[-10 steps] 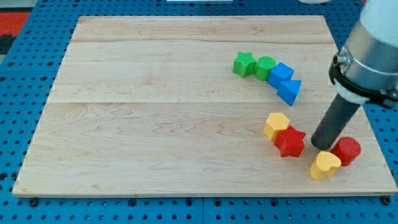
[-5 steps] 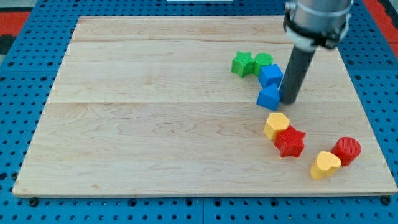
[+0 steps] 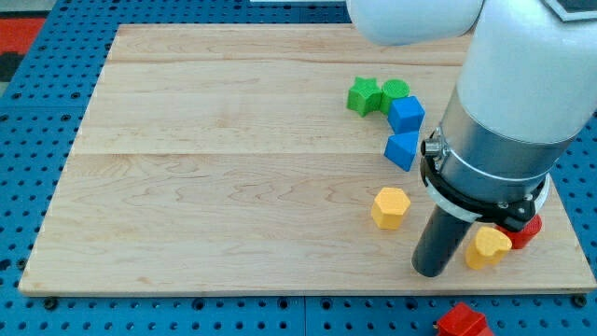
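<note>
My tip [image 3: 430,273] rests on the wooden board [image 3: 233,187] near the view's bottom edge, toward the right. I carry no claw at all, only this straight dark rod, so there is nothing to open or close and nothing held. Just to the view's right of my tip sits a yellow heart-shaped block [image 3: 487,248], very close to the rod, though I cannot tell whether they touch. Behind that one, a red block [image 3: 530,229] peeks out from under my arm's grey collar (most of it is hidden, so its shape is unclear). Up and to the view's left of my tip lies a yellow hexagonal block [image 3: 391,207], near but apart from me.

Farther toward the view's top, a blue triangular block [image 3: 403,149] lies just below a blue cube [image 3: 406,114]. The cube is up against a green cylinder [image 3: 395,91], which touches a green star block [image 3: 365,95] on its left.

A red star block [image 3: 464,320] lies off the board, on the blue pegboard [image 3: 37,140] at the view's bottom edge.
</note>
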{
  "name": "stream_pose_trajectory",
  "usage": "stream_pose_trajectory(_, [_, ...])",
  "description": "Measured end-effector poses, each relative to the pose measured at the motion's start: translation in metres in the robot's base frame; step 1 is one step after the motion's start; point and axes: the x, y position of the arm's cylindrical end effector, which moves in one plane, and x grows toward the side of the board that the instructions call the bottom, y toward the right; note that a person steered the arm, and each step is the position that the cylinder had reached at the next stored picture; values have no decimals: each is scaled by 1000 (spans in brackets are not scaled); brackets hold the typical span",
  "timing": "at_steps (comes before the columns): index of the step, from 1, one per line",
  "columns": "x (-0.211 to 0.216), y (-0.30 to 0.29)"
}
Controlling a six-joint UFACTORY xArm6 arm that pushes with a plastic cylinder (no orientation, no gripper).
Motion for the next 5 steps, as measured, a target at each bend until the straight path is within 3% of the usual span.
stream_pose_trajectory(1, [0,0])
stream_pose_trajectory(2, [-42,24])
stream_pose_trajectory(3, [-109,78])
stream_pose_trajectory(5, [-152,117])
